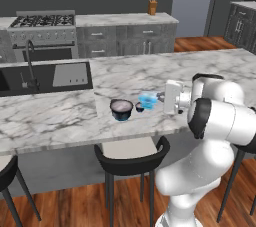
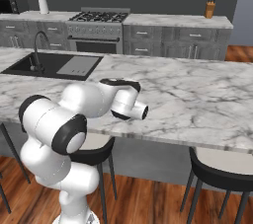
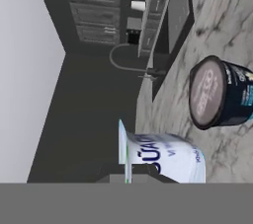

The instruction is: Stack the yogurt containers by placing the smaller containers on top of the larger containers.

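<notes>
Kitchen, rendered: marble-topped island counter (image 1: 200, 71) across the middle, with a black sink (image 1: 20, 78) and arched faucet (image 1: 31, 63) at 9 o'clock. Back wall at 12 o'clock: dark grey cabinets (image 2: 168, 40), gas range (image 2: 99, 18), knife block (image 1: 152, 6), microwave (image 2: 14, 2) and paper towel roll (image 2: 43, 5). Black stools (image 1: 131, 153) with pale seats at 6 o'clock, on a reddish wood floor (image 2: 148, 198).
</notes>
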Motion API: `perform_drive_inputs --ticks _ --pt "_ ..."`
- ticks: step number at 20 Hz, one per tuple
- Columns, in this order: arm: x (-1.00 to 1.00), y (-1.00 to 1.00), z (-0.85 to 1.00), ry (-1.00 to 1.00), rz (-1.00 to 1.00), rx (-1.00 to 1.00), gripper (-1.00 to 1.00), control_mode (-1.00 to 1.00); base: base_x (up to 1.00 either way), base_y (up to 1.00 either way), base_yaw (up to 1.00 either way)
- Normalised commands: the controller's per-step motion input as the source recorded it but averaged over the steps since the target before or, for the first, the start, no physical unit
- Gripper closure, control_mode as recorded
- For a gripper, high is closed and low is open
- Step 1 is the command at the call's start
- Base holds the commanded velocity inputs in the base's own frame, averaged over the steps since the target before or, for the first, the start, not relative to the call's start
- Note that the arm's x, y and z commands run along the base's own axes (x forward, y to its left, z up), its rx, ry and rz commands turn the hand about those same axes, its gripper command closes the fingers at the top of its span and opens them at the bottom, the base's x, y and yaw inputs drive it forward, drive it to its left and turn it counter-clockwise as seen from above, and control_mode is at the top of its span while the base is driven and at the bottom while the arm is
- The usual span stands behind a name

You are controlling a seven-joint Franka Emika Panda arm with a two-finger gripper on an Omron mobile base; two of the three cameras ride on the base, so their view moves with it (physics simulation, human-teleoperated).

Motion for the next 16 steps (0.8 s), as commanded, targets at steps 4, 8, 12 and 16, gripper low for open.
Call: perform_drive_inputs --ticks 4,8,12,16 --pt "0.19 0.25 0.00 0.01 0.00 0.00 1.00 -1.00 0.00 0.00 0.00" --pt "0.11 0.15 0.00 0.00 0.00 0.00 1.00 -1.00 0.00 0.00 0.00" --pt "0.14 0.19 0.00 0.00 0.00 0.00 1.00 -1.00 0.00 0.00 0.00" --pt "0.19 0.22 0.00 0.00 0.00 0.00 1.00 -1.00 0.00 0.00 0.00"
